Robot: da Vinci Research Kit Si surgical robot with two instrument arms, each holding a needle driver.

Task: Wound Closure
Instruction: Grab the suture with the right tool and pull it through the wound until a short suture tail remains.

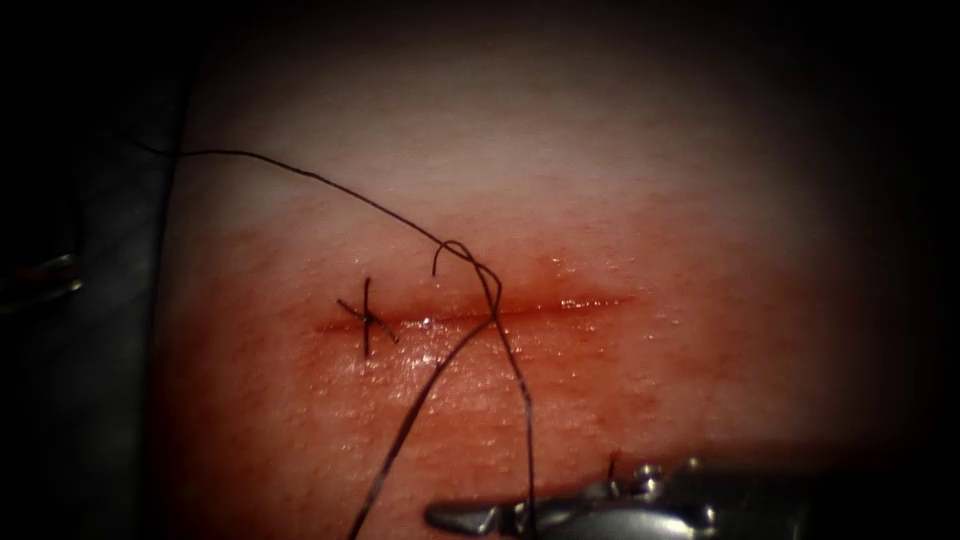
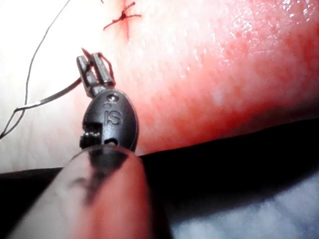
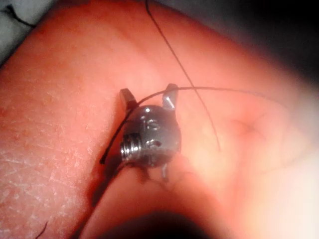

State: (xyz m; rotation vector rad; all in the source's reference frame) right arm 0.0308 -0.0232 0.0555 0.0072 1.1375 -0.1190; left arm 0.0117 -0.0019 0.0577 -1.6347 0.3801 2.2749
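Observation:
The tissue (image 1: 620,200) has a level cut (image 1: 570,304) with one tied stitch (image 1: 366,318) near its left end; the stitch (image 2: 122,20) also appears in the left wrist view. Dark thread (image 1: 300,175) arcs in from the left, loops, crosses over the cut near its middle, and two strands run down toward the near edge. My left tool (image 2: 90,59) is shut on the curved needle (image 2: 50,97) close to one end. The needle is out of the tissue and trails thread (image 2: 30,59). My right tool (image 1: 440,517) lies low at the near edge, pointing left. Its jaws (image 3: 148,94) stand open with thread (image 3: 224,89) lying across one, not gripped.
Red fluid wets the tissue around and below the cut (image 1: 430,350). The thread curls down into the skin beside the loop. Dark cloth (image 2: 239,164) borders the tissue's edge.

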